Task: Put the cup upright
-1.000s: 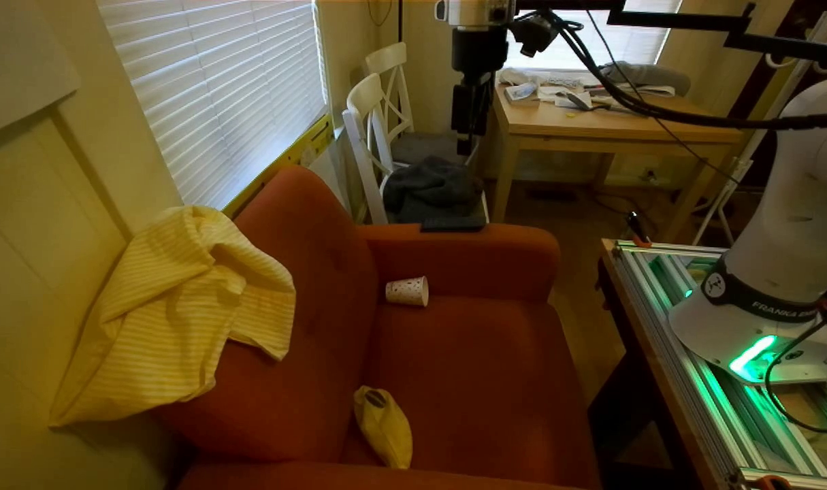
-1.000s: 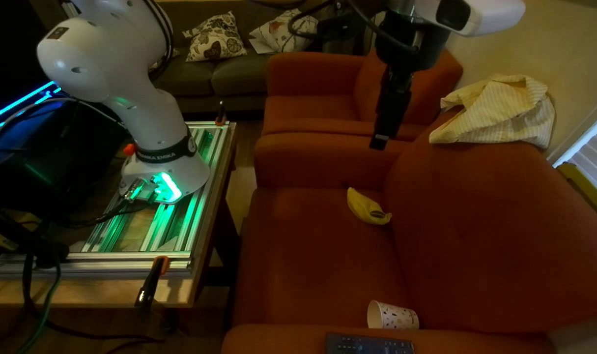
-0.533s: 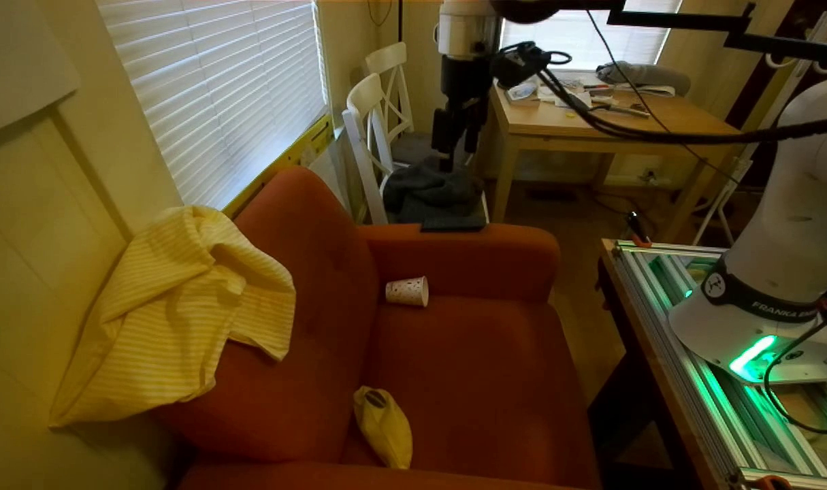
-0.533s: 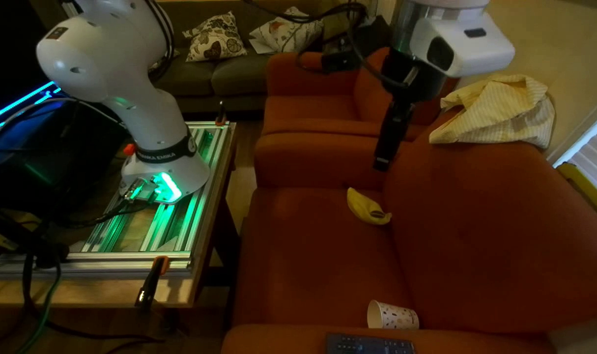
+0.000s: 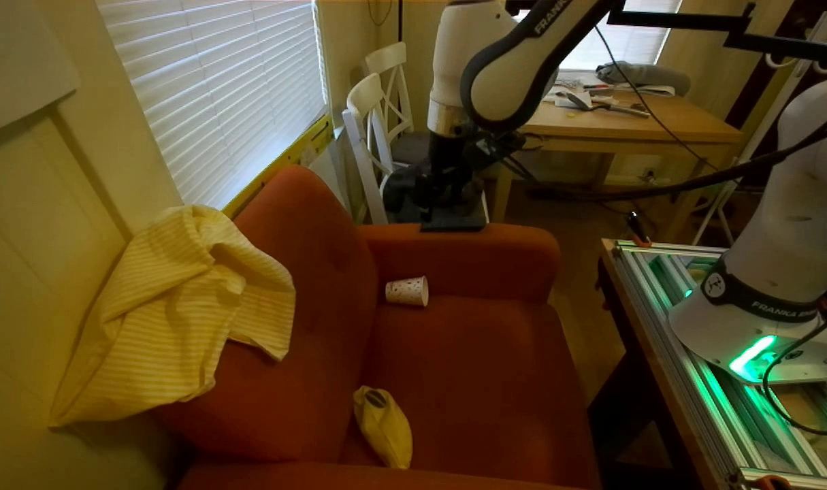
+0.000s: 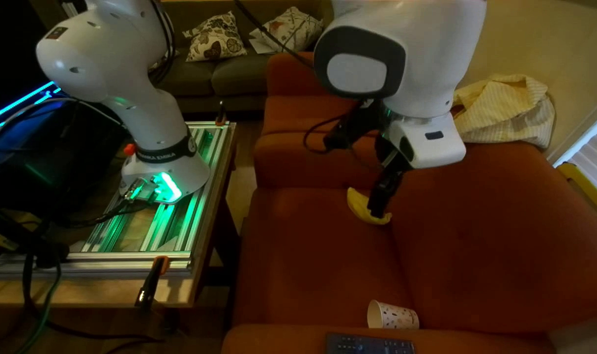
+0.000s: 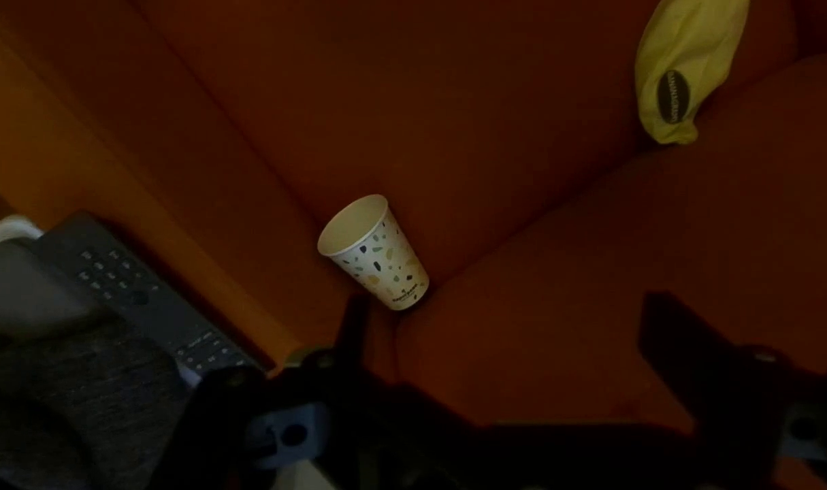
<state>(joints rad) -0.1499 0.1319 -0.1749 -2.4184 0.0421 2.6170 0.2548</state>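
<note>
Claw (image 7: 507, 299) spread wide | red armchair (image 7: 522, 354) visible between jaws | cup (image 7: 380, 255) on its side, apart from claw

Below the black claw (image 7: 507, 306), a white cup (image 7: 386, 262) flecked grey-green, tan and dark — a yellow pouch (image 7: 699, 44) with a dark oval (image 7: 673, 96) — and a rust-orange armchair (image 5: 481, 367).
</note>
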